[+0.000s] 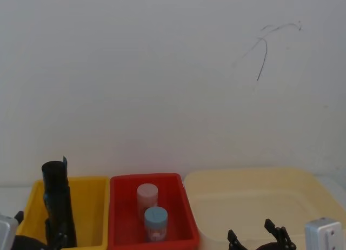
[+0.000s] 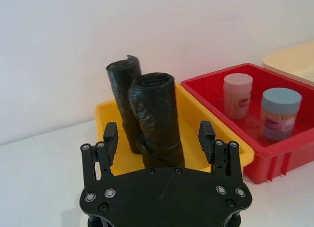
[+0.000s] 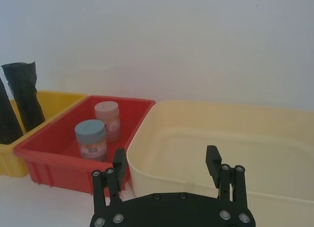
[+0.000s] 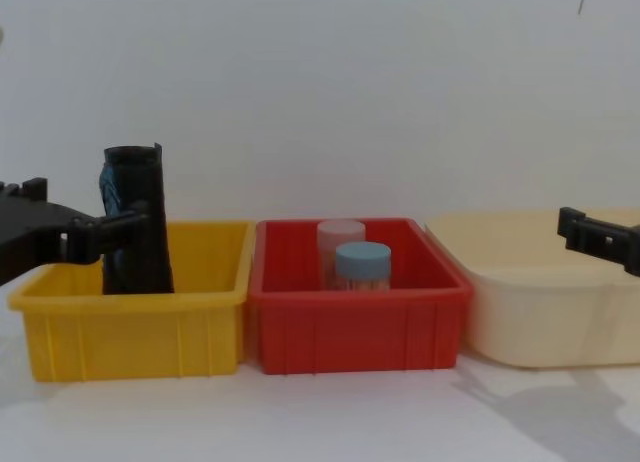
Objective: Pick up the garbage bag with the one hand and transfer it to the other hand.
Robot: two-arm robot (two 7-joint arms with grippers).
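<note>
Two garbage bag rolls stand upright in the yellow bin [image 2: 105, 119]: a nearer one [image 2: 154, 119] and a second one [image 2: 122, 89] behind it. In the head view one black roll [image 1: 57, 201] rises above the bin, and in the chest view it [image 4: 135, 197] stands near the bin's middle. My left gripper [image 2: 158, 136] is open, with a finger on each side of the nearer roll and a gap to the film on both sides. From the chest it [image 4: 95, 222] reaches in from the left at mid-height of the roll. My right gripper [image 3: 166, 158] hangs open and empty before the cream tub.
A red bin [image 1: 121, 206] sits in the middle with a pink-lidded jar [image 1: 147, 198] and a blue-lidded jar [image 1: 155, 222]. A large cream tub [image 1: 324, 198] stands to its right, with the right gripper [image 1: 258, 236] at its near rim. A white wall is close behind.
</note>
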